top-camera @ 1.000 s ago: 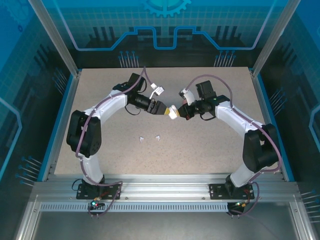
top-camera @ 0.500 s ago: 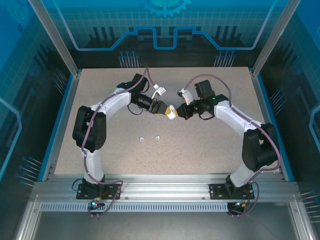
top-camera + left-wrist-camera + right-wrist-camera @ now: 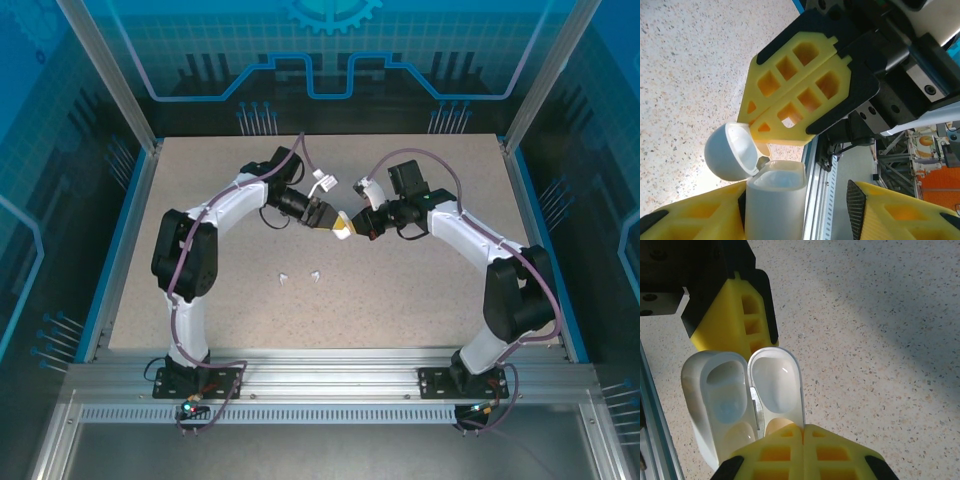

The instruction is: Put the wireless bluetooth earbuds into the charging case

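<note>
We are watching the left fingers (image 3: 338, 228) narrowing since a second ago. They are now straddling the white rounded plastic charging case (image 3: 720, 395), still released. The right fingers (image 3: 801, 432) are staying clenched on its open lid (image 3: 775, 385). Two tiny white stemmed plastic earbuds (image 3: 316, 274) are lying mid-counter (image 3: 420, 300), toward the near edge and well apart from both.

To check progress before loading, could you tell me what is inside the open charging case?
The case is open: both wells in its body look empty, and so does the lid. The right fingers cover the lid's near end.
</note>
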Controlling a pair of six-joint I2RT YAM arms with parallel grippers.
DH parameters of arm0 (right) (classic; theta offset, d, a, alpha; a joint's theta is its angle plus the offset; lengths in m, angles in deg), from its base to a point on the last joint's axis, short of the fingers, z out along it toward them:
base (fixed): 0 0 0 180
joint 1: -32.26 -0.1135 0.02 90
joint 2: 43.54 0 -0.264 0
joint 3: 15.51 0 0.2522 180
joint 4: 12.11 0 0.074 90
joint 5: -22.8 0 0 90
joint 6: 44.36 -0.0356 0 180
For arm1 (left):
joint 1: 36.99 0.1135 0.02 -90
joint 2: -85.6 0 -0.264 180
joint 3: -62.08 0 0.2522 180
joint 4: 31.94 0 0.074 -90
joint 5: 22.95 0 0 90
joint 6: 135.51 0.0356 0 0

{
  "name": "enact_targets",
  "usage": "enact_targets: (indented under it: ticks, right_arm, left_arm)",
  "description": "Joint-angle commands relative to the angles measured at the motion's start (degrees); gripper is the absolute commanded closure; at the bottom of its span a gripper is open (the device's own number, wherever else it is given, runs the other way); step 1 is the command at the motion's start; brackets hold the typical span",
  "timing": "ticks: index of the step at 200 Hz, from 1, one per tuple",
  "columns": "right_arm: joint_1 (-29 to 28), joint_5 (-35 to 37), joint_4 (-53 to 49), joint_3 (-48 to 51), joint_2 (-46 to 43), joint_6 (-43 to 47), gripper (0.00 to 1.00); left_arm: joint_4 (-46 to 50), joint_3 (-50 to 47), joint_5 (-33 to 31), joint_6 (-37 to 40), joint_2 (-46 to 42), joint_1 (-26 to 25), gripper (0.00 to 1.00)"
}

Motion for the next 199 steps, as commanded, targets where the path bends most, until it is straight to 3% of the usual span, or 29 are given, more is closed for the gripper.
enact_targets:
  ticks: [1,24,88,107,121,146,199]
  right_arm:
    - [-0.75,-0.58,-0.77,-1.57,0.81,0.66,1.0]
    - [-0.73,-0.54,-0.76,-1.57,0.9,0.66,1.0]
    - [-0.76,-0.56,-0.78,-1.66,1.08,0.58,1.0]
    - [-0.74,-0.54,-0.77,-1.65,1.08,0.52,1.0]
    - [-0.76,-0.47,-0.67,-1.55,0.91,0.51,1.0]
    - [-0.76,-0.56,-0.71,-1.56,0.64,0.5,1.0]
    - [-0.75,-0.63,-0.94,-1.66,0.11,0.67,1.0]
  left_arm:
    - [3.3,1.0,2.03,3.08,0.92,-0.18,0.49]
    - [2.64,0.24,1.92,2.85,0.84,-0.19,0.51]
    - [1.37,0.48,1.94,1.96,1.02,-0.19,0.66]
    - [0.93,0.33,1.79,1.77,1.15,-0.15,0.66]
    - [0.77,0.39,1.46,1.5,1.28,-0.18,0.57]
    - [0.49,0.26,0.67,1.5,1.28,-0.09,0.52]
    - [2.12,1.54,0.04,2.51,2.24,0.6,0.56]
